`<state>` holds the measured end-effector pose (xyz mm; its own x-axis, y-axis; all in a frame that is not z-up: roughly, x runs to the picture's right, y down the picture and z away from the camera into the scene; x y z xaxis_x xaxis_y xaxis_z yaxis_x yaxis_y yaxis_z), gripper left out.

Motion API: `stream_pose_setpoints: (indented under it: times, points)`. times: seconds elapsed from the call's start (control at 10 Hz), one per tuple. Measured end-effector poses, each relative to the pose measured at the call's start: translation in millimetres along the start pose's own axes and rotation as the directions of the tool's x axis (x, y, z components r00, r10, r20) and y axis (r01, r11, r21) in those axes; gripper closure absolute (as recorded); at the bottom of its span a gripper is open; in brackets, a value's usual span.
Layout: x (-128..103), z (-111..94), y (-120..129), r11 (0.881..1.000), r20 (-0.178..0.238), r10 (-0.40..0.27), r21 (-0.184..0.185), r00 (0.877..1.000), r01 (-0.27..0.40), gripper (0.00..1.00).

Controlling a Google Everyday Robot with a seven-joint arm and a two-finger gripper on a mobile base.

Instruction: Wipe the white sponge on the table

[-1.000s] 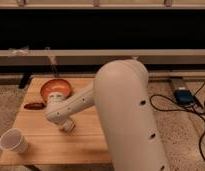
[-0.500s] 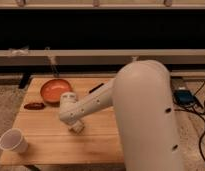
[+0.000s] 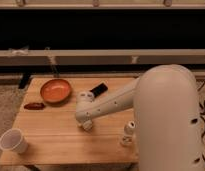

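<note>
Reaching down over the middle of the table [image 3: 56,135], the gripper [image 3: 86,121] sits low, right at the wood. I cannot tell how wide it is open. A small pale lump under its tip looks like the white sponge [image 3: 88,127], touching the tabletop. I cannot see which way its long side points. The orange bowl [image 3: 55,90] sits near, farther back.

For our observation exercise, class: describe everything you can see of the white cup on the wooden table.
The white cup is a small, plain, tapered cup, paper-like in look, standing upright with its open mouth up. It stands at the near left corner of the light-wood table, touching only the tabletop. The pincer is low at the table's middle, well apart from it.
</note>
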<state>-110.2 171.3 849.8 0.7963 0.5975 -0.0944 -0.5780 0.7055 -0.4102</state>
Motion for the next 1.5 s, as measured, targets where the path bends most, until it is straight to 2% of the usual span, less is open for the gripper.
stream_pose_setpoints:
  times: [0.2,0.7,1.1,1.5]
  points:
    - [4,3,-14,1.0,0.004,0.022,0.011,1.0,-0.022,1.0]
    - [-7,16,-34,0.999,0.009,0.041,0.018,0.999,-0.041,1.0]
    - [-34,24,-30,1.0,0.023,-0.004,0.006,1.0,0.003,1.0]
    - [-58,29,-14,0.998,0.031,-0.065,-0.016,0.997,0.066,1.0]
